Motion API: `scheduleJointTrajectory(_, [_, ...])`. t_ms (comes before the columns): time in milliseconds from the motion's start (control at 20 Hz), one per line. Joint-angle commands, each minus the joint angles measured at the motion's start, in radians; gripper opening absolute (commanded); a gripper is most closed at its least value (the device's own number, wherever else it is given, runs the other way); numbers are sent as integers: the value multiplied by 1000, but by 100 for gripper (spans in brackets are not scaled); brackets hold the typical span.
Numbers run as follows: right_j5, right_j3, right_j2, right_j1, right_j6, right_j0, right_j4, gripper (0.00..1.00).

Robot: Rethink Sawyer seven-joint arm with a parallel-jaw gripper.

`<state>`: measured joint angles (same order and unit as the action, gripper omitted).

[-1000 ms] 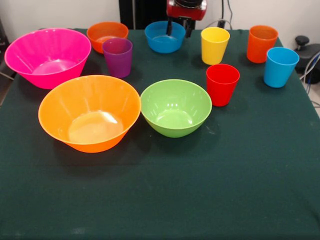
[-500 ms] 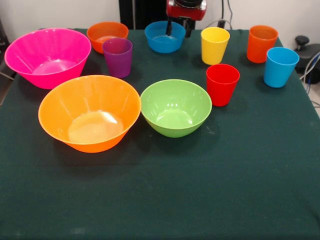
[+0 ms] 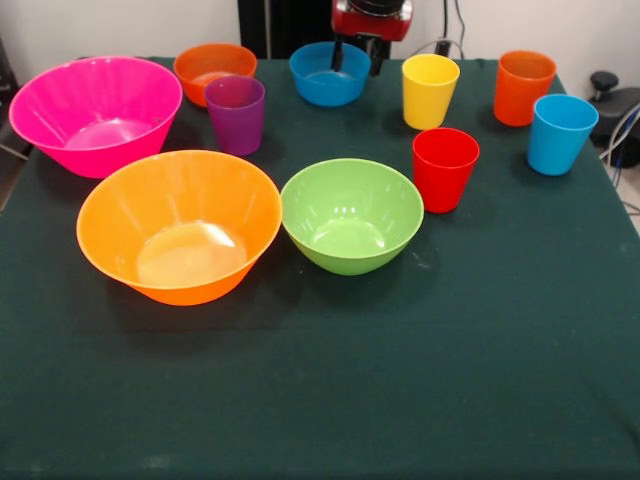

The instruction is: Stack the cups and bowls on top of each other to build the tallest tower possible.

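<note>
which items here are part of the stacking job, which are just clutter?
Job: pink bowl, large orange bowl, green bowl, blue bowl, small orange bowl; purple, yellow, red, orange, light blue cups.
Clutter: black knob, cables at table edge.

A dark green cloth (image 3: 330,400) covers the table. Beyond its far edge stands a pale wall (image 3: 110,25). At the far right, a black knobbed object (image 3: 606,88) sits beside grey cables (image 3: 622,130).
</note>
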<state>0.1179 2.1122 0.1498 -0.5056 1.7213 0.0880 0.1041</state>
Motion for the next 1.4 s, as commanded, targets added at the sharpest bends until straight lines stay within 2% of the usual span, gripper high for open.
scheduleJointTrajectory(50, [-78, -105, -62, 39, 108, -11, 35, 100])
scheduleJointTrajectory(1400, [-105, -111, -45, 56, 136, -37, 10, 100])
